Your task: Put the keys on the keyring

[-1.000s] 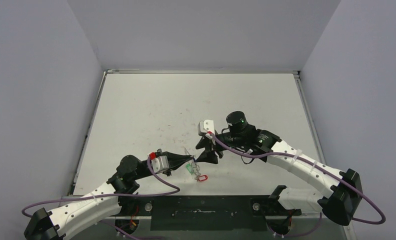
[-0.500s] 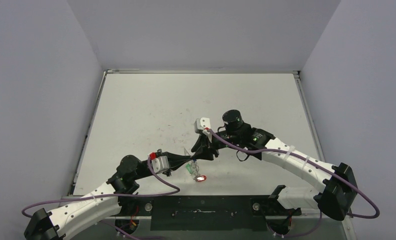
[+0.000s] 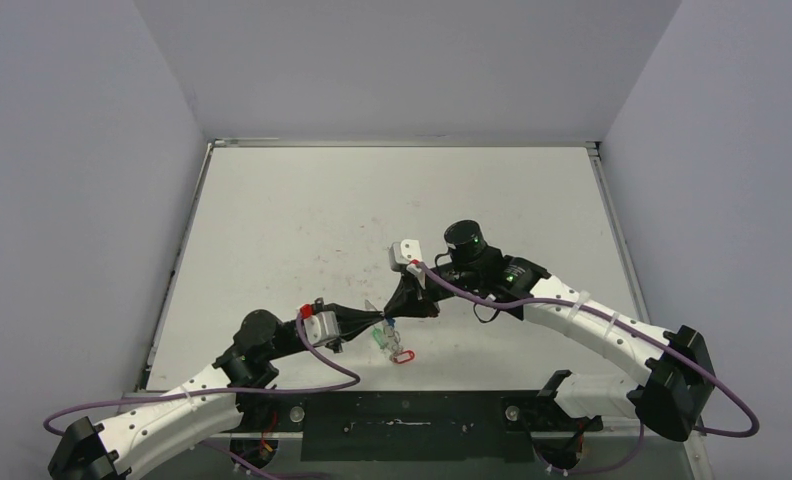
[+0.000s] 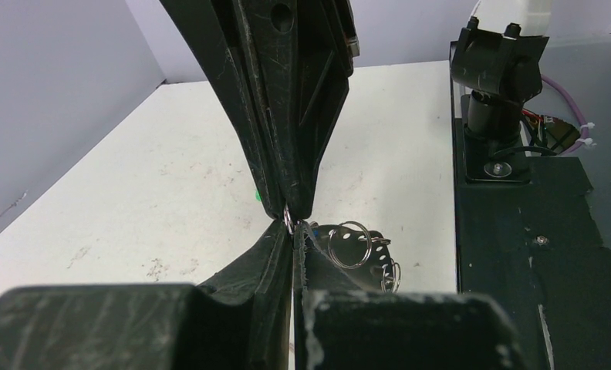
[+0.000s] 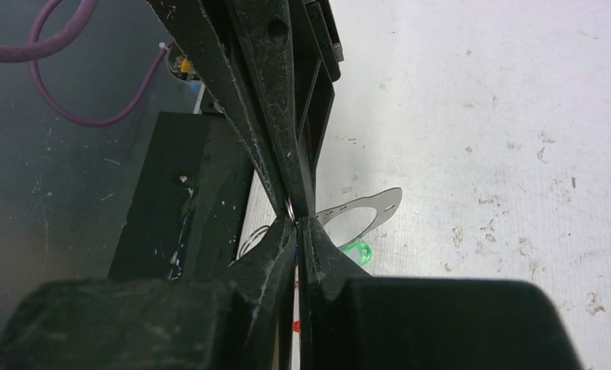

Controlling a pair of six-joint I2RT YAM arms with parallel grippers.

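Note:
The keyring (image 5: 366,203), a thin silver-grey sheet-metal hoop with punched holes and wire loops (image 4: 349,243), hangs well above the table toward its front. My left gripper (image 3: 377,319) and right gripper (image 3: 394,309) meet tip to tip. Both are shut on the same small wire loop (image 4: 288,220) at the hoop's rim. Below the hoop hang keys with a green tag (image 3: 380,336) and a red tag (image 3: 402,355). The green tag (image 5: 356,249) shows beside my right fingers. The small metal parts by the tags show below the fingers.
The black mounting plate (image 3: 402,422) with both arm bases runs along the near edge, close below the tags. Purple cables (image 3: 472,300) loop off both wrists. Grey walls enclose the white table (image 3: 372,200) on three sides.
My right gripper has moved left to the left gripper's tips and shut on the small loop. The red tag swung a little. The left arm has stayed put.

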